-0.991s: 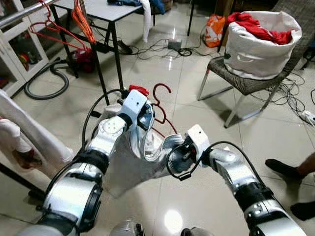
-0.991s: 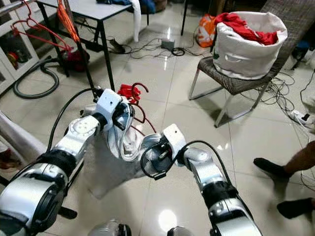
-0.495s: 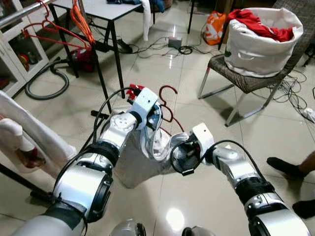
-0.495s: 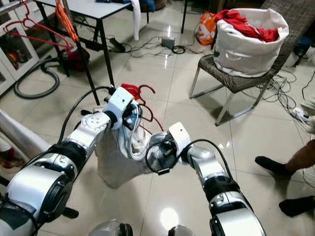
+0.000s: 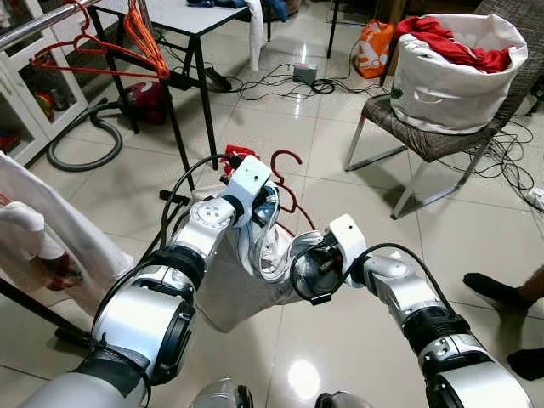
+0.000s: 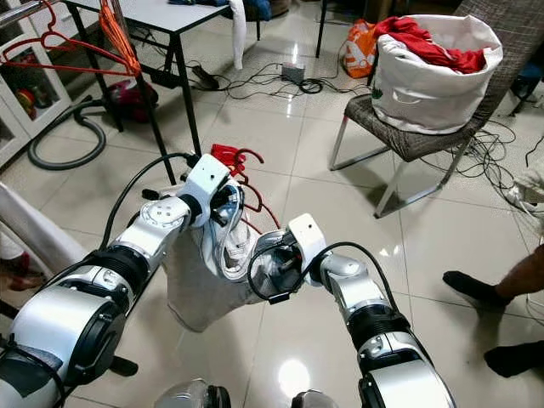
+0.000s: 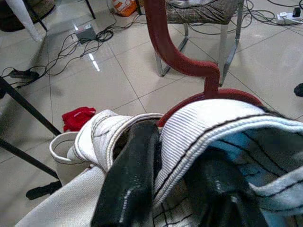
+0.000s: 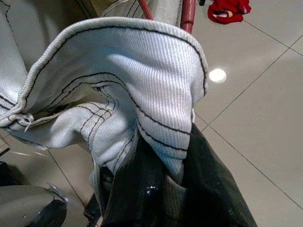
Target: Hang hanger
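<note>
With my left tool [image 5: 259, 202] clamped on the white garment's [image 5: 246, 272] collar beside the red hanger [image 5: 285, 170] and my right tool [image 5: 308, 265] pinching the collar's other side, I'd keep both grips firm, lifting the hook toward the rail [image 5: 42, 21].

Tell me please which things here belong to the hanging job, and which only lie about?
Belong to the job:
- dark red hanger, inside the garment
- white garment, pinched by left tool and right tool
- clothes rail with orange hangers

Only lying about:
- laundry bag on a chair
- vacuum hose
- floor cables
- table
</note>
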Robot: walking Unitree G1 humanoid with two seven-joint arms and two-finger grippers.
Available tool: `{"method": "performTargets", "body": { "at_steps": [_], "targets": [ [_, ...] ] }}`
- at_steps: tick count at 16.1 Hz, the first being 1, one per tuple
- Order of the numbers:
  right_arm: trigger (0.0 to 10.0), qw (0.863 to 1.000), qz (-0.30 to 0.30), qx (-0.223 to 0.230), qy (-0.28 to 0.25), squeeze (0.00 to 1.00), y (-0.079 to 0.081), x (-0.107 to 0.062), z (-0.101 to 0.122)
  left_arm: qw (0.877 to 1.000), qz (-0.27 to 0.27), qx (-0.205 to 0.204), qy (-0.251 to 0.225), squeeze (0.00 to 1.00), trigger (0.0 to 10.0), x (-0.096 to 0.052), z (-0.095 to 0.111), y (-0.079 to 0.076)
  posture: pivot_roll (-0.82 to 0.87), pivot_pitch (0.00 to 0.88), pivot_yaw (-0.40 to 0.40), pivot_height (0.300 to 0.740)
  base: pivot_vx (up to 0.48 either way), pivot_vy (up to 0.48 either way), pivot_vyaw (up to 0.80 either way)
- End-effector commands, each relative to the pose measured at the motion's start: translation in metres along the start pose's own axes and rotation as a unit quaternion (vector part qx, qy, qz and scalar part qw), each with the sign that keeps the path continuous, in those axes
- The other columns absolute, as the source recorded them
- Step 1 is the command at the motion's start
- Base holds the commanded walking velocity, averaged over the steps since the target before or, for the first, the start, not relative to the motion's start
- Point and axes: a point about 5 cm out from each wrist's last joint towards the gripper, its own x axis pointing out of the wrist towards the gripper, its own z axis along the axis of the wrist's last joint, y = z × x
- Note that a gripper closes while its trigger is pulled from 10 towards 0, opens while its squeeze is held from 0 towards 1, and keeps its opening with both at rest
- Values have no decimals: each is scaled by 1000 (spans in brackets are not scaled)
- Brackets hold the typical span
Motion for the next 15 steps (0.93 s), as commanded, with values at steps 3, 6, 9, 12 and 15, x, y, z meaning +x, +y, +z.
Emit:
{"method": "performTargets", "body": {
  "at_steps": [3, 6, 9, 12, 15],
  "targets": [
    [10000, 996, 26, -37, -80, 0, 16, 10, 43, 997, -72, 8, -13, 1000, 10000, 10, 10, -34, -58, 0, 57, 740, 0, 0, 0],
    [10000, 996, 24, -36, -80, 0, 16, 10, 42, 997, -78, -1, -11, 1000, 10000, 10, 8, -34, -54, 0, 57, 740, 0, 0, 0],
    [10000, 996, 24, -34, -80, 0, 16, 10, 42, 997, -77, -12, -4, 1000, 10000, 9, 5, -33, -54, 0, 57, 740, 0, 0, 0],
    [10000, 996, 23, -29, -81, 0, 15, 11, 41, 997, -78, -26, -3, 1000, 10000, 8, 4, -31, -57, 0, 58, 740, 0, 0, 0],
    [10000, 996, 17, -25, -81, 0, 15, 11, 40, 996, -81, -39, -5, 1000, 10000, 7, 5, -28, -59, 0, 59, 740, 0, 0, 0]
  ]
}}
